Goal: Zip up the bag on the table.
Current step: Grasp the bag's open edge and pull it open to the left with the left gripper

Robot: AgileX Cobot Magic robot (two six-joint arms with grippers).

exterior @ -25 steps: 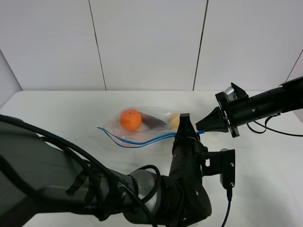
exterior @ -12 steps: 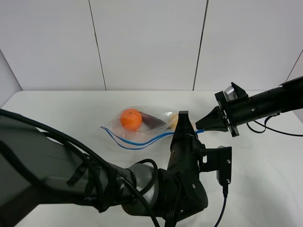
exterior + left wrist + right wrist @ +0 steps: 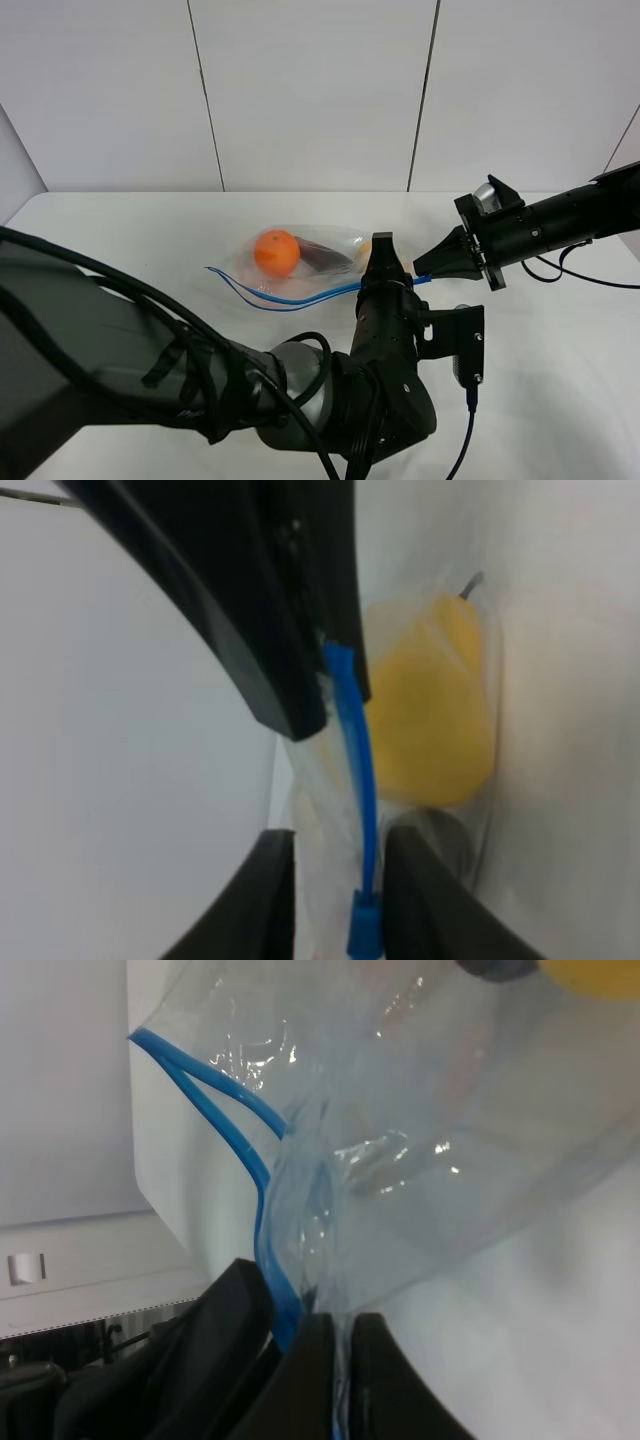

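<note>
The clear bag (image 3: pixel 300 262) lies mid-table (image 3: pixel 120 240) with an orange (image 3: pixel 276 252), a dark eggplant (image 3: pixel 325 259) and a yellow pear (image 3: pixel 430 720) inside. Its blue zipper strip (image 3: pixel 290 296) gapes apart at the left end. My left gripper (image 3: pixel 381 244) straddles the strip (image 3: pixel 358 780) near the bag's right end. Its fingers (image 3: pixel 270 890) stand slightly apart, with a gap on only one side of the strip. My right gripper (image 3: pixel 423 272) is shut on the bag's right corner, and the right wrist view shows plastic and the strip (image 3: pixel 240 1130) pinched there (image 3: pixel 335 1335).
The bulky left arm (image 3: pixel 300 400) fills the near foreground, with a camera cable (image 3: pixel 470 400) hanging at its right. The right arm's cable (image 3: pixel 570 272) trails on the table at far right. White wall panels stand behind.
The left gripper has edged a little to the left along the zipper strip. The open left end of the strip has shifted slightly. The right arm has not moved.
</note>
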